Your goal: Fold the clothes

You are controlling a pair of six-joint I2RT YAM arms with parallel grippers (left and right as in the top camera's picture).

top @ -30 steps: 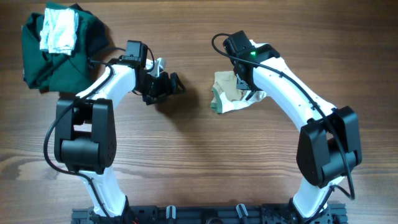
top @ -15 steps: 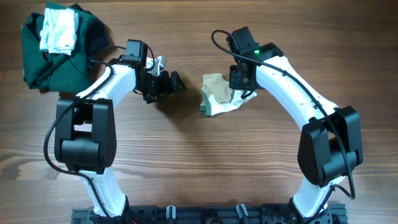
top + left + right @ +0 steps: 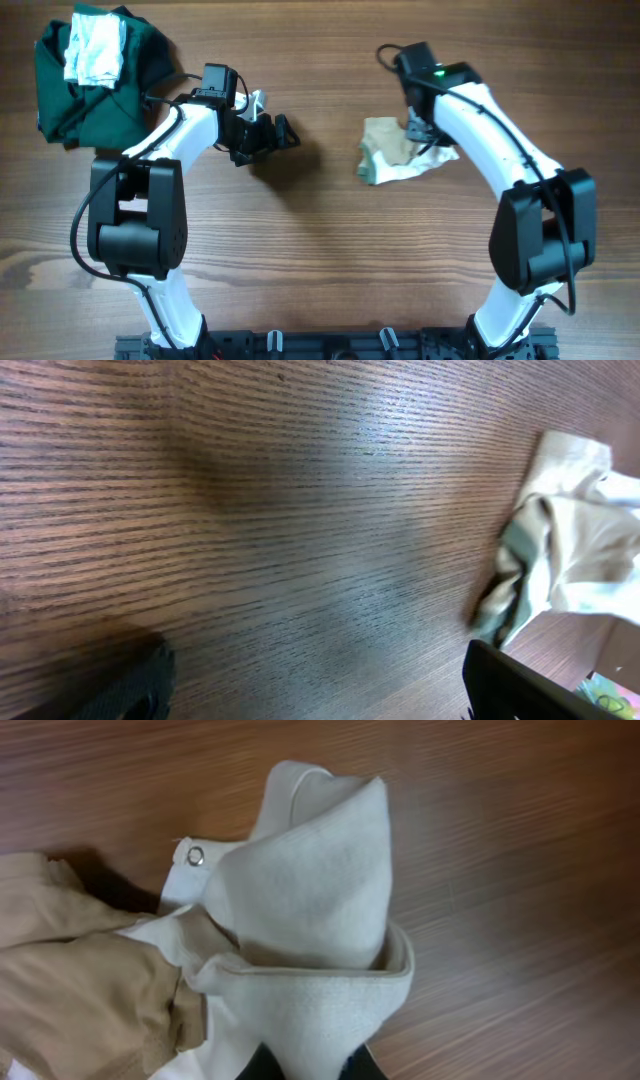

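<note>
Shifted rightward, the clothes point(image 3: 392, 160) lie crumpled: cream, tan, green-edged.

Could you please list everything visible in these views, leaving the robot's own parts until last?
small garment: one, cream with a tan part and green edging, on the table right of centre, bunched up.
dark green garment: one, dark green, far left corner, crumpled.
folded cloth: one, whitish-grey, lying on the dark green garment.
table: one, brown wood grain, beneath everything.
left fingers: two, black, open, holding nothing, to the left of the small garment.
right fingers: two, black, shut on the small garment's cream edge.
</note>
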